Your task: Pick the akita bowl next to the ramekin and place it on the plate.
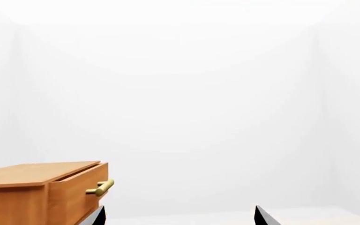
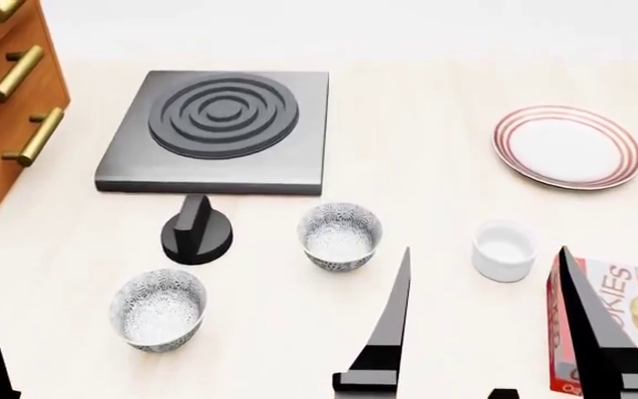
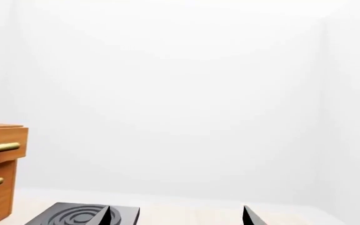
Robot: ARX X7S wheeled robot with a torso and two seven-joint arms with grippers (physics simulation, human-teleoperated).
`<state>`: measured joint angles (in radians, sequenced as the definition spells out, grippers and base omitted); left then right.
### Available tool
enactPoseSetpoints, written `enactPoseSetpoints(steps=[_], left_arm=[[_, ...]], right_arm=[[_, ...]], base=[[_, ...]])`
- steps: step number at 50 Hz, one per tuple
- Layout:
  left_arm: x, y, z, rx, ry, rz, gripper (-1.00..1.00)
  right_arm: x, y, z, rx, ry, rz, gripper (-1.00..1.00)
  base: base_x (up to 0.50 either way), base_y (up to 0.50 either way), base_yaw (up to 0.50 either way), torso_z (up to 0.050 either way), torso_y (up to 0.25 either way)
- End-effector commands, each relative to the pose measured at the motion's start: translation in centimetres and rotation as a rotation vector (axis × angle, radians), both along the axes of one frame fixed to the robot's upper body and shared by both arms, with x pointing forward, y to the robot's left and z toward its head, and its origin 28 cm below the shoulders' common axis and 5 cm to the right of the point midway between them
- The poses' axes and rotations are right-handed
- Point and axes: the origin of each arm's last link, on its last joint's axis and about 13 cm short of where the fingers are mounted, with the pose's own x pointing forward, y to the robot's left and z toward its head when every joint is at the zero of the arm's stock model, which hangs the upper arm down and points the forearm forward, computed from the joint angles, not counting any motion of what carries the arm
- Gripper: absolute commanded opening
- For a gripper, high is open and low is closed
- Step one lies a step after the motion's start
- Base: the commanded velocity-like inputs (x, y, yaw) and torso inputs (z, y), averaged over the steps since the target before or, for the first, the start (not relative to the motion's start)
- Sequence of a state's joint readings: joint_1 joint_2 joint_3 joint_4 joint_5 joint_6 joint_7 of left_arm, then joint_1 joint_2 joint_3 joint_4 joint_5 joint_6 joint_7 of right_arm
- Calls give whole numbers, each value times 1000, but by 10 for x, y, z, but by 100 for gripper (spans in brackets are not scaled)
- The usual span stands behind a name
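Two speckled grey-white bowls show in the head view. The akita bowl (image 2: 341, 235) stands upright just left of the plain white ramekin (image 2: 504, 249); its look-alike (image 2: 159, 307) sits nearer and further left. The red-striped plate (image 2: 566, 145) lies at the far right. My right gripper (image 2: 484, 251) hovers open and empty at the front, its left finger (image 2: 391, 324) just right of the akita bowl, and the ramekin shows between its tips. In the right wrist view the right gripper (image 3: 176, 215) is open. The left gripper (image 1: 180, 216) is open on nothing.
A black stove plate (image 2: 219, 129) with rings lies at the back, with a black knob (image 2: 196, 233) in front of it. A wooden drawer cabinet (image 2: 9, 100) with brass handles stands at the left. A cookie box (image 2: 630, 324) lies at the front right, beside my right finger.
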<state>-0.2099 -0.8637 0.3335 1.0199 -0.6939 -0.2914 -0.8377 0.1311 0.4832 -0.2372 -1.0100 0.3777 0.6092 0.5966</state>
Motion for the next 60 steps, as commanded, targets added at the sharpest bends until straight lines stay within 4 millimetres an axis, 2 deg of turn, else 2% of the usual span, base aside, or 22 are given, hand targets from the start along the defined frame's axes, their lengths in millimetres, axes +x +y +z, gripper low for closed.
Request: enactPoseSetpoints(steps=[1,60], left_arm=[[0,0,0,1,1,0,100],[0,0,-2,0,8,-2,100]], right_arm=[[0,0,0,2,0,-1,100],[1,-1,-2,9,4,-6,100]], base=[[117,0,0,0,0],[119,0,0,0,0]])
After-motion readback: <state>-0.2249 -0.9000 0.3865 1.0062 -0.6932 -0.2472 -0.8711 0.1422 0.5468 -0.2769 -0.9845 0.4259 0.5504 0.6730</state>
